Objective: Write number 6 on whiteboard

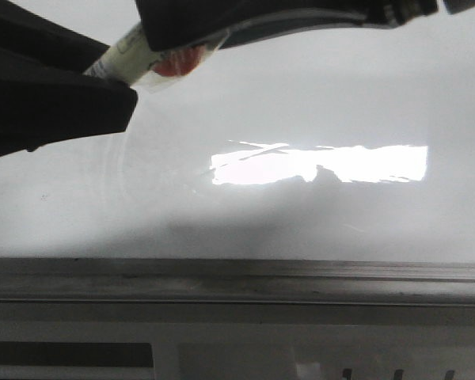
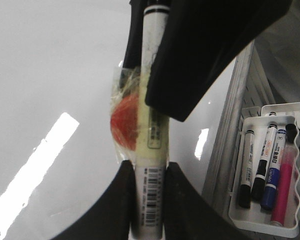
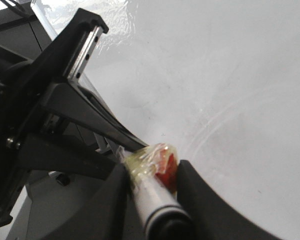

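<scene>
Both jaw pairs closed on one taped marker (image 2: 151, 150), left gripper (image 2: 147, 175) at its barcode end, right gripper (image 3: 152, 172) opposite, glossy whiteboard (image 1: 301, 95) with glare at 3 o'clock, grey rail (image 1: 237, 281) at 6 o'clock.

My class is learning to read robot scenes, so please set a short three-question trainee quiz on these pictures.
1. True or false: a black 6 is already drawn on the whiteboard.
2. Which grips the marker? A) both the left gripper and the right gripper; B) the left gripper only; C) neither.
3. What colour is the patch taped to the marker?

Key: 1 false; 2 A; 3 red.
</scene>
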Controlling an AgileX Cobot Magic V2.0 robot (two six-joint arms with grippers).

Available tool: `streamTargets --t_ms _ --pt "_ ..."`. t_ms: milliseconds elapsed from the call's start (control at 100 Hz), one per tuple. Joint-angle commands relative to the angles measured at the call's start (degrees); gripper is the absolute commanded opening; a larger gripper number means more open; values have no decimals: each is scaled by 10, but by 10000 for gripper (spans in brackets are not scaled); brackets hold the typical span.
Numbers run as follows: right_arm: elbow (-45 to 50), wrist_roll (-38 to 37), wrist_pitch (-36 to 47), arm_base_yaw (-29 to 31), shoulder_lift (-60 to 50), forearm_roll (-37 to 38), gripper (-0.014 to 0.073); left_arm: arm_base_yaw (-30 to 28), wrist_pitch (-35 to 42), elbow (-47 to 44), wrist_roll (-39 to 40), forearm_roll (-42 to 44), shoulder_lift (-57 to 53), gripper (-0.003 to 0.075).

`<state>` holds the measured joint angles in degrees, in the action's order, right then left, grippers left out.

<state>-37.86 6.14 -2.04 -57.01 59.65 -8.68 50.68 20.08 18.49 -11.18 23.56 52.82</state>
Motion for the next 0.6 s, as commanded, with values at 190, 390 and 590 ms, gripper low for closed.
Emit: streamTargets --t_ms 190,390,590 --pt "-21 5 44 -1 -6 -3 -64 4 45 19 7 -6 -1 -18" --pt "-21 5 41 -1 -6 -3 -64 4 45 19 7 -9 -1 244" --pt "-21 3 25 24 -6 -31 -64 -14 33 19 7 -105 -46 397"
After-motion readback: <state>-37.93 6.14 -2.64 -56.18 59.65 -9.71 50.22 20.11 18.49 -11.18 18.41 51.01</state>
